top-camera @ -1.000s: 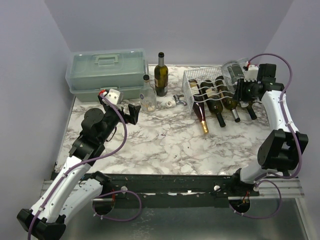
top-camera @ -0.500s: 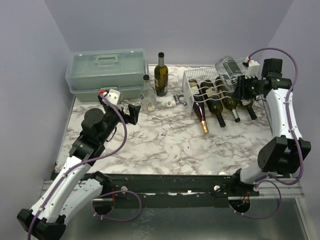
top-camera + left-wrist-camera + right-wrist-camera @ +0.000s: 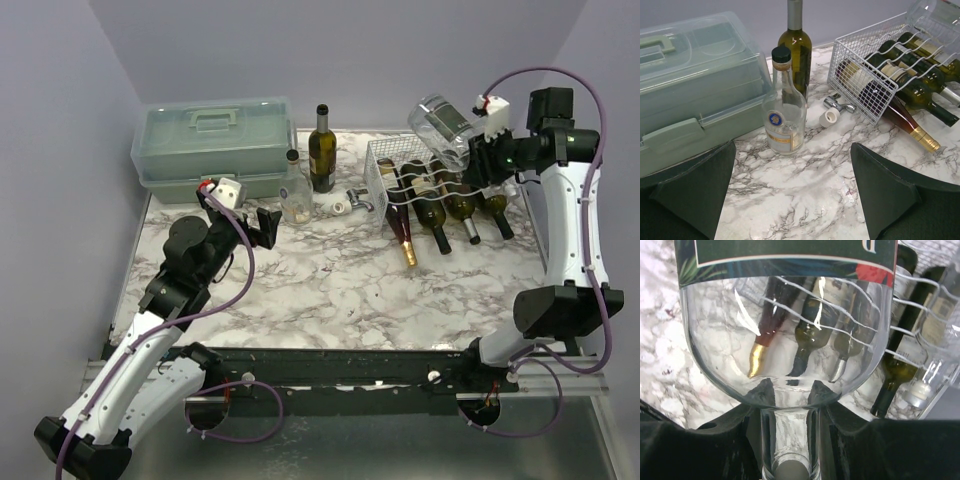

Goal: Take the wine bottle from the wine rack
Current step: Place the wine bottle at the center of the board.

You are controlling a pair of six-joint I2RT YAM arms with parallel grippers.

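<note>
R gripper [image 3: 472,158] clamped tight on neck of clear wine bottle [image 3: 440,122]. Bottle is held in air above back of wine rack [image 3: 376,178], base up-left, not touching it. Rack cradles hold other bottles [image 3: 436,212]. L gripper [image 3: 265,225] wide open, empty, over marble table [image 3: 330,285] near small clear bottle [image 3: 295,192].

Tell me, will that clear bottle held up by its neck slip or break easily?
The clear bottle looks empty, see-through to the wine rack behind, so probably light. The right gripper pinches only its smooth glass neck, so it may slip or swing. Round glass: laid down it would likely roll, and dropped it could crack.
</note>
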